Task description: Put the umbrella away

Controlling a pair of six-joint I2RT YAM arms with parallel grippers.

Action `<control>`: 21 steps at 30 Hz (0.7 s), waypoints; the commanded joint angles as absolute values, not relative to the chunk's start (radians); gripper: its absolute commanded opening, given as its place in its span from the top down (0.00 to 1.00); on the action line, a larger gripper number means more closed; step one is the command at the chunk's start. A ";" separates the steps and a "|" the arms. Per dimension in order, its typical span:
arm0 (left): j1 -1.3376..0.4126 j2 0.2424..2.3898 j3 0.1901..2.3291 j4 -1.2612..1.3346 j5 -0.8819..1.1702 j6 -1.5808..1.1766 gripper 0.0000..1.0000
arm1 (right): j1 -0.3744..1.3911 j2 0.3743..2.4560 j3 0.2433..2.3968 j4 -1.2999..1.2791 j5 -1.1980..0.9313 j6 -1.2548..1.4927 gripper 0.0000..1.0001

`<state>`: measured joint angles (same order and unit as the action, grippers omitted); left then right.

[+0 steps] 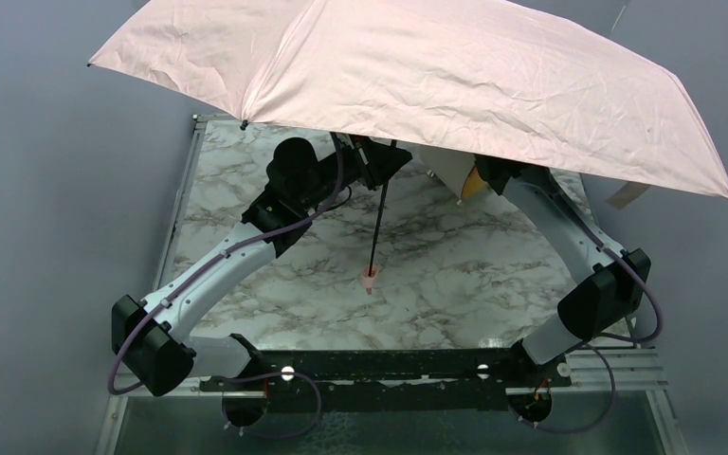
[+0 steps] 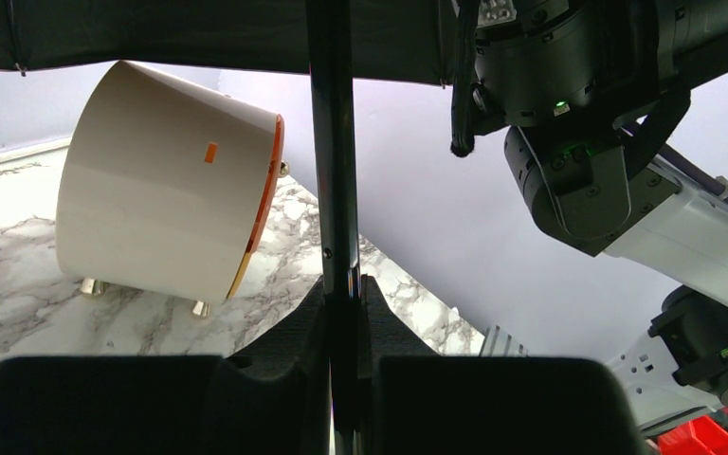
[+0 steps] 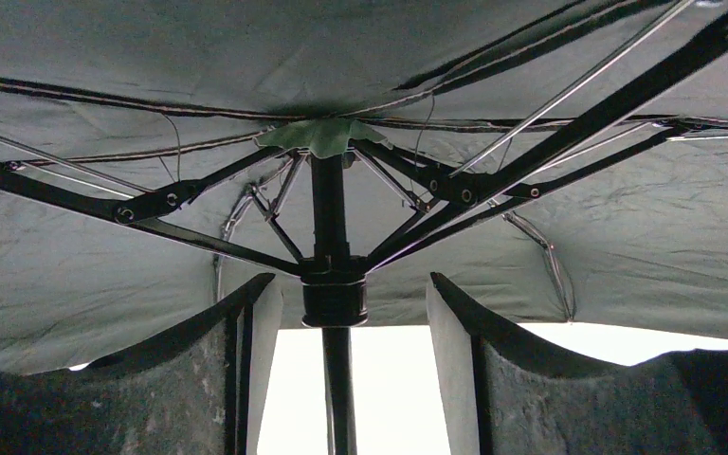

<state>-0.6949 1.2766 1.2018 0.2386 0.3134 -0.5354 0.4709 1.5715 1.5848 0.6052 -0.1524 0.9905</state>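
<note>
The umbrella stands open, its pale pink canopy spread over the back of the table. Its thin black shaft slants down to the small pink handle, which hangs just above the marble. My left gripper is shut on the shaft, just under the canopy. My right gripper is open under the canopy, one finger on each side of the black runner. Gaps show between the fingers and the runner. The canopy hides this gripper in the top view.
A cream drum with an orange face lies on its side at the back of the marble table, partly under the canopy. The right arm reaches up from the right. Ribs fan out from the hub.
</note>
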 commanded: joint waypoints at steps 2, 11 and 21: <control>-0.693 1.256 1.209 0.306 0.341 -0.532 1.00 | 0.465 1.591 1.628 0.659 -0.144 1.003 0.40; -0.693 1.256 1.201 0.305 0.344 -0.532 1.00 | 0.464 1.600 1.635 0.666 -0.145 0.997 0.69; -0.693 1.257 1.205 0.305 0.326 -0.529 1.00 | 0.463 1.575 1.569 0.666 -0.179 0.951 0.99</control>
